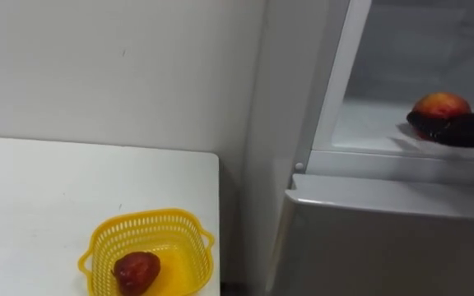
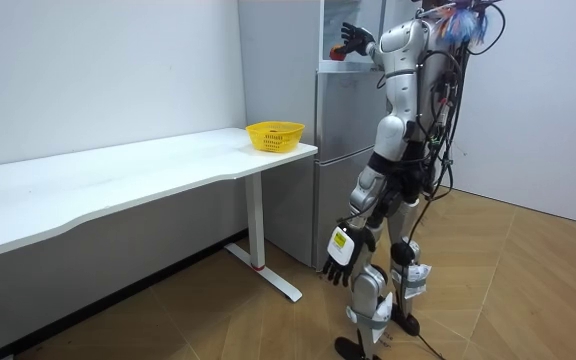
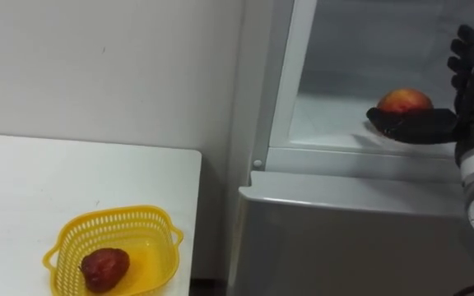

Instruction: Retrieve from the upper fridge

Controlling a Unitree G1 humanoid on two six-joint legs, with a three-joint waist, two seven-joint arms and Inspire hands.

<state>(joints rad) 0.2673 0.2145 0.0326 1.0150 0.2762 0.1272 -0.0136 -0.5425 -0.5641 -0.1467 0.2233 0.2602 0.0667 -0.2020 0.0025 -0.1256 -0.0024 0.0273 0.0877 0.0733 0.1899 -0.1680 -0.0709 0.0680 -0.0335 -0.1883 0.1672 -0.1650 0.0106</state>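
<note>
The round red-and-yellow fruit with a smooth skin (image 3: 403, 100) rests on the white shelf of the open upper fridge compartment (image 3: 327, 123). The right hand (image 3: 470, 86) is just beside it, fingers straight and upright, thumb extended across the fruit's front; no grip is closed. The left hand (image 2: 343, 255) hangs relaxed by the thigh. A yellow perforated plastic basket (image 3: 159, 215) on the white table (image 3: 39, 181) contains a dark red fruit (image 3: 104, 269).

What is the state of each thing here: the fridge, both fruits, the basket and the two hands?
Upper fridge: open.
Lower fridge door: shut.
Round fruit: resting on the shelf.
Right hand: open, at the round fruit.
Left hand: open, hanging down.
Basket: upright on the table, dark red fruit inside.
</note>
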